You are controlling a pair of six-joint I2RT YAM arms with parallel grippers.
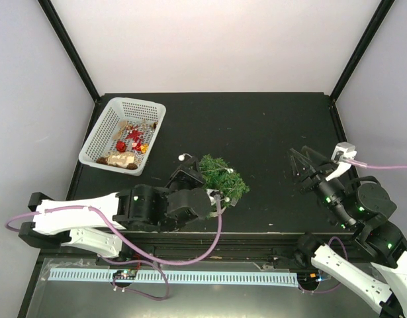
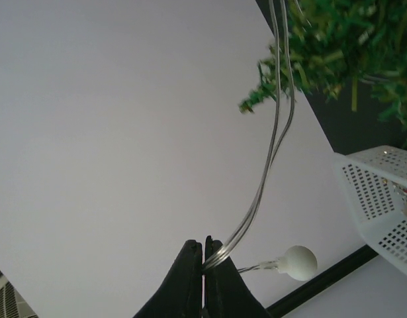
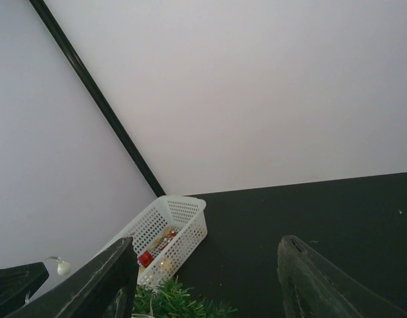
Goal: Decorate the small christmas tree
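Observation:
The small christmas tree [image 1: 223, 176], bushy and dark green, stands at the table's front middle; its pot is hidden under the needles. A clear light-string wire [image 2: 272, 142] runs from the tree down to my left gripper [image 2: 204, 260], which is shut on it. A white bulb [image 2: 300, 262] hangs on the wire beside the fingertips, and shows in the top view [image 1: 182, 158]. My left gripper [image 1: 188, 167] sits at the tree's left side. My right gripper [image 1: 300, 160] is open and empty, well right of the tree [image 3: 173, 301].
A white perforated basket [image 1: 97, 142] with red and gold ornaments stands at the back left; it also shows in the left wrist view [image 2: 378, 199] and the right wrist view [image 3: 180, 218]. A black frame post [image 1: 71, 50] rises at each back corner.

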